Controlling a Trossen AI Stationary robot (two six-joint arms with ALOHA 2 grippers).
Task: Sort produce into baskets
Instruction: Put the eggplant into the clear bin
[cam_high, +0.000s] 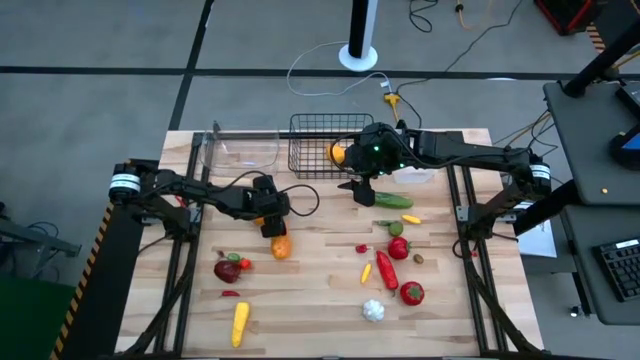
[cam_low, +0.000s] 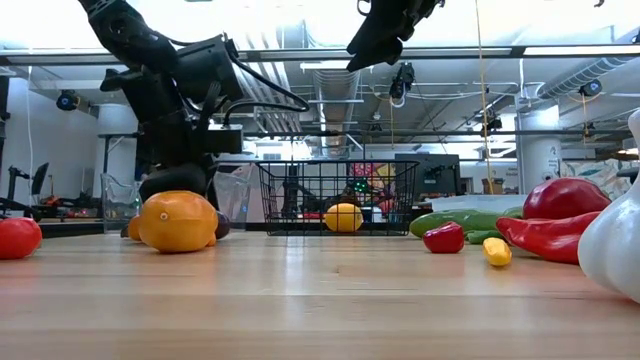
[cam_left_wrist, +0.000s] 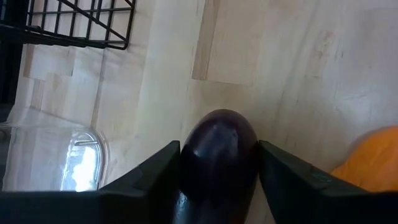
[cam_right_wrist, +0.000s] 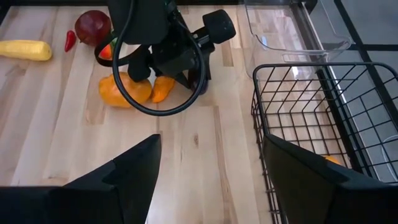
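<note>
My left gripper (cam_high: 271, 220) is low over the table's middle left, shut on a dark purple eggplant (cam_left_wrist: 217, 146). An orange (cam_high: 281, 247) lies just near of it. My right gripper (cam_high: 361, 191) hangs open and empty, high above the table beside the near right corner of the black wire basket (cam_high: 322, 150). Its fingers stand wide apart in the right wrist view (cam_right_wrist: 211, 180). A yellow-orange fruit (cam_high: 338, 152) lies in the basket. A clear bin (cam_high: 240, 150) stands left of the basket. Another clear bin (cam_high: 415, 176) is partly under the right arm. My left gripper pinches the eggplant between its two fingers (cam_left_wrist: 158, 177), one on each side of its body (cam_left_wrist: 189, 155). The eggplant lies along the fingers, and its rounded end (cam_left_wrist: 219, 121) sticks out past the fingertips. I cannot tell whether it rests on the table.
A green cucumber (cam_high: 393, 200) lies farther back on the right; red peppers (cam_high: 398, 248), a tomato (cam_high: 411, 293) and white garlic (cam_high: 372, 311) lie at the near right. A dark red fruit (cam_high: 228, 268) and a yellow vegetable (cam_high: 240, 322) lie at the near left. An orange piece (cam_right_wrist: 163, 88) lies by the orange.
</note>
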